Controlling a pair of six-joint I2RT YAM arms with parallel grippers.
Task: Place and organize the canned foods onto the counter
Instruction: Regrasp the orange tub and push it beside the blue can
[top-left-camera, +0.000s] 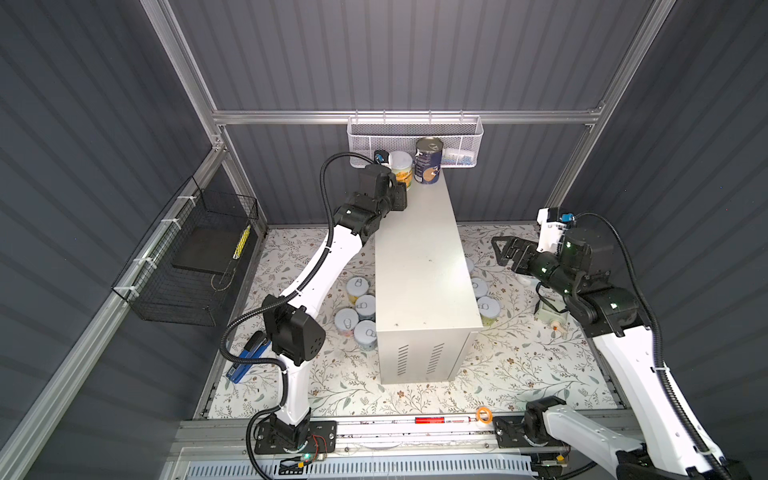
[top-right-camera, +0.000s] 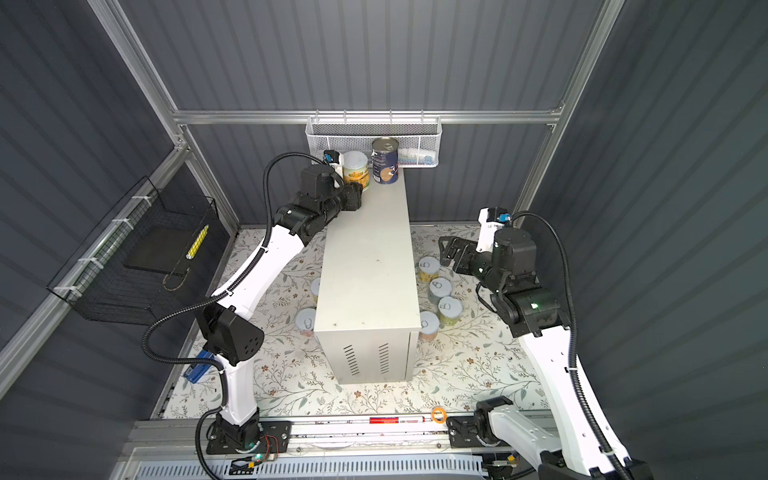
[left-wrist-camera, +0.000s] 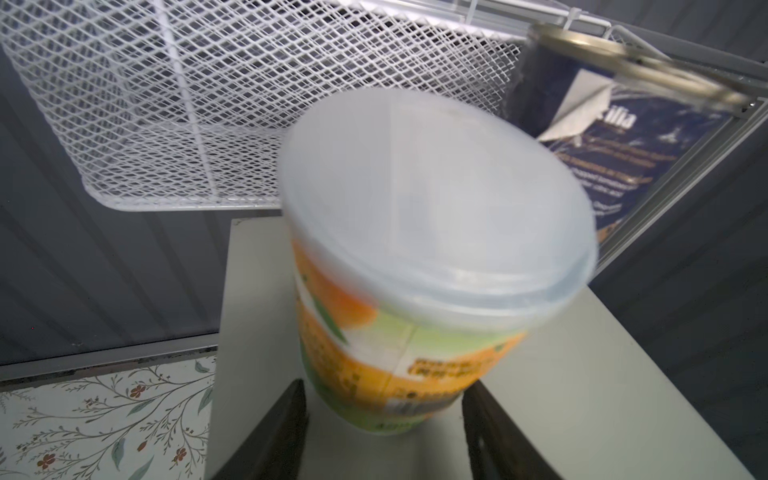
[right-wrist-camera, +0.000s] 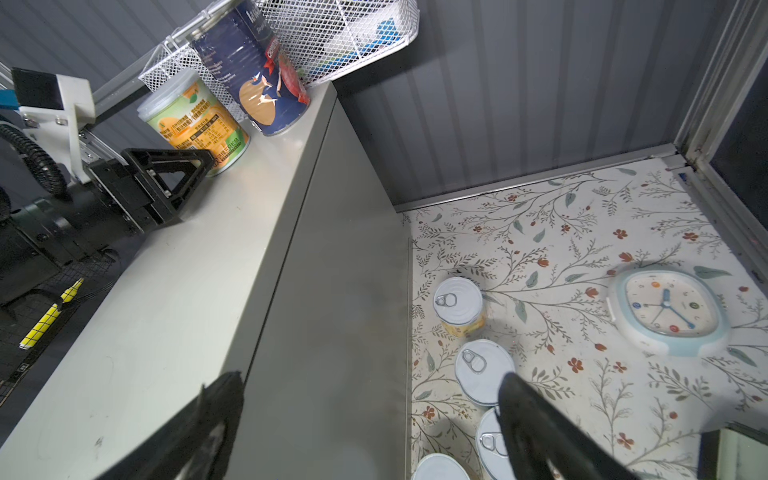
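Note:
The counter is a tall white box. At its far end stand an orange-and-green can and a taller navy can, side by side. My left gripper rests low over the counter top. Its jaws are closed on the orange-and-green can's base. My right gripper hangs wide open and empty beside the counter's right wall. Several pull-tab cans stand on the floral floor on both sides.
A white mesh basket hangs on the back rail just behind the two cans. A black wire basket is fixed to the left wall. A pale blue clock lies on the floor to the right. A red marker and an orange ring lie on the front rail.

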